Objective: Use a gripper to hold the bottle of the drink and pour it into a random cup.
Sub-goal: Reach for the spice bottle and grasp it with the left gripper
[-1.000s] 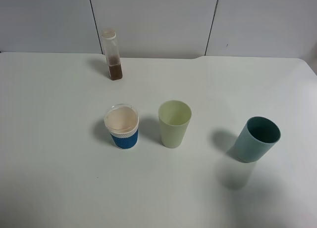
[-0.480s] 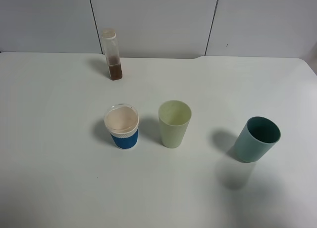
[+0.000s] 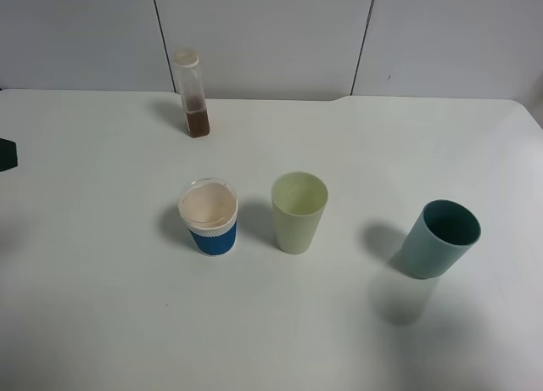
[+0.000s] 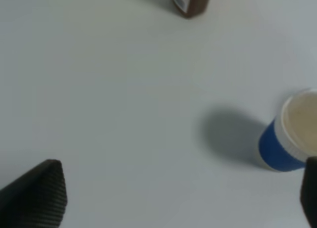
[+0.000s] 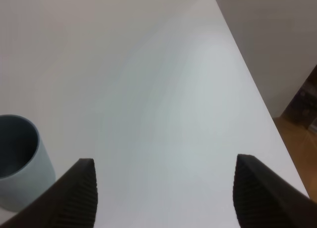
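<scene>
Left wrist view is showing your left pincer point(image 4: 182, 168) gaping wide, holding nothing; any off-centre reach is risking toppling the narrow bottle point(image 4: 190, 1) or clipping the blue cup point(image 4: 280, 149).

Left gripper point(image 4: 173, 198): jaws spread wide, nothing between them. Dark ribbed fingertips point(image 4: 39, 196) sit at opposite edges of left wrist view. Small dark piece of left arm point(image 3: 7, 154) shows at left edge of exterior view. Right gripper point(image 5: 166, 198): jaws wide apart, gripping nothing. Dark ribbed fingertips point(image 5: 79, 193) both visible.
</scene>
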{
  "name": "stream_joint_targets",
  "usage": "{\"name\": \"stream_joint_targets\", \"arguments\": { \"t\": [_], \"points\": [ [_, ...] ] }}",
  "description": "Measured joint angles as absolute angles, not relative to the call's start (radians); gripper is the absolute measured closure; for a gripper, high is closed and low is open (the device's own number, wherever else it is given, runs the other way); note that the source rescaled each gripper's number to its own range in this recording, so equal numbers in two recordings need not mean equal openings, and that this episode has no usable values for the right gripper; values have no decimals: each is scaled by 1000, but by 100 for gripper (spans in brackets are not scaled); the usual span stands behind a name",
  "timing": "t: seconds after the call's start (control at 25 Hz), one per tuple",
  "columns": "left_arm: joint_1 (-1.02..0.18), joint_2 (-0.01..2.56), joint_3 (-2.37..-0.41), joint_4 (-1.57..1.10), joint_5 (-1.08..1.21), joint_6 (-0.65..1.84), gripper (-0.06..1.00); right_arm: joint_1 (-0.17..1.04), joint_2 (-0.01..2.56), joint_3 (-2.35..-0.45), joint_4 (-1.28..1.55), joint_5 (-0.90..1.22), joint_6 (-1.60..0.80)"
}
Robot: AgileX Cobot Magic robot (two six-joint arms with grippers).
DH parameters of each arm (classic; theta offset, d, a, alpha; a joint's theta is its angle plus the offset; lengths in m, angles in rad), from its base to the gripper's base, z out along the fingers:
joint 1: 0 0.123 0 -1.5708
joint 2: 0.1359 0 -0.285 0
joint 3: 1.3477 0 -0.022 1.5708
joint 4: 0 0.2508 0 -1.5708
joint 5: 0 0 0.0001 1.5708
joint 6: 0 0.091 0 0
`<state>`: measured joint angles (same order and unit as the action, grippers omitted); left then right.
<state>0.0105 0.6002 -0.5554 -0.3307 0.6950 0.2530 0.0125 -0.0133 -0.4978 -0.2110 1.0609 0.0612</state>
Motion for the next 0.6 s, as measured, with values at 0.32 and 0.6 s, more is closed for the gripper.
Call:
{"name": "stream_joint_targets", "arguments": {
  "t": [0.32, 0.6],
  "points": [
    [11, 704, -555, -403, 669, 290, 2, 13, -13, -498, -211, 1061, 61],
    [11, 799, -555, -482, 576, 343, 2, 13, -13, -498, -211, 1061, 61]
  ]
}}
